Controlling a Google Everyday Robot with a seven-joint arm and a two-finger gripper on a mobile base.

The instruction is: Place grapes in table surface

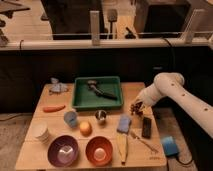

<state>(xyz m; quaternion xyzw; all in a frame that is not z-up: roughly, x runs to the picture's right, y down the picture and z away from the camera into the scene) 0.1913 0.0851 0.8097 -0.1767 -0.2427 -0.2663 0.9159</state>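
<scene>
The grapes [135, 107] are a small dark reddish-purple cluster at the right side of the light tan wooden table surface [45, 145], just above the blue sponge [124, 123]. My gripper [138, 104] is at the end of the white arm [176, 95] that comes in from the right, and it sits right at the grapes, well above the tabletop. Whether the grapes rest on the wood or hang just above it cannot be told.
A green tray [80, 97] with a dark tool stands at the back centre. On the table are a carrot [53, 108], a blue cup [71, 118], a metal cup [101, 116], an orange fruit [85, 128], a white cup [41, 132], a purple bowl [63, 150], an orange bowl [99, 150], a black object [146, 127] and a grey cloth [57, 87].
</scene>
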